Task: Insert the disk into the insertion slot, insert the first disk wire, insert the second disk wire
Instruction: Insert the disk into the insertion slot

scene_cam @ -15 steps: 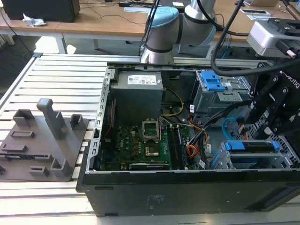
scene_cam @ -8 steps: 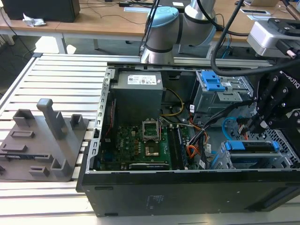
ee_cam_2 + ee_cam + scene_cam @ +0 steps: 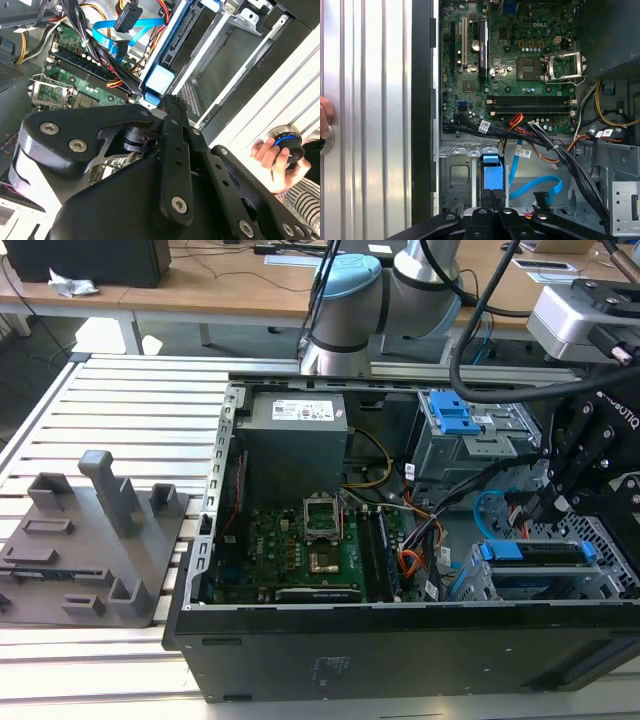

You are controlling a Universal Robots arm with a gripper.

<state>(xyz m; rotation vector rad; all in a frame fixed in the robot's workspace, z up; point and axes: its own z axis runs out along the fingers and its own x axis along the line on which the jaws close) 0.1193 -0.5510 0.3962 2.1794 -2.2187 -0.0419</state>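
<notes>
Exterior view: an open computer case [image 3: 400, 640] lies on the slatted desk [image 3: 130, 400], with a grey fixture [image 3: 90, 540] at nine o'clock of it. Toward four o'clock inside the case sits the insertion slot [image 3: 545, 585], and the disk [image 3: 535, 552] lies in it, blue frame up. The claw [image 3: 545, 502] hangs just above, at about three o'clock. The second disk wire [image 3: 487, 508] loops just beside the slot, on its ten o'clock side. The darker bay with the blue latch [image 3: 455, 420] stands at one o'clock, and the motherboard [image 3: 310, 540] fills the case's middle.

Second wrist view: the claw [image 3: 170, 102] is narrow, its fingers drawn together, tips hovering above the end of the disk's blue frame [image 3: 159, 80]; whether they pinch anything I cannot tell. The second disk wire [image 3: 107, 37] curves beyond, its dark plug [image 3: 129, 17] hanging free. A person's hand [image 3: 272, 160] grips a knob [image 3: 287, 142] outside the case (well apart from the claw).

First wrist view: the claw [image 3: 496, 195] hovers above the blue frame [image 3: 491, 172] at the mouth of the insertion slot [image 3: 460, 170]. The second disk wire [image 3: 535, 187] loops just beside it.
</notes>
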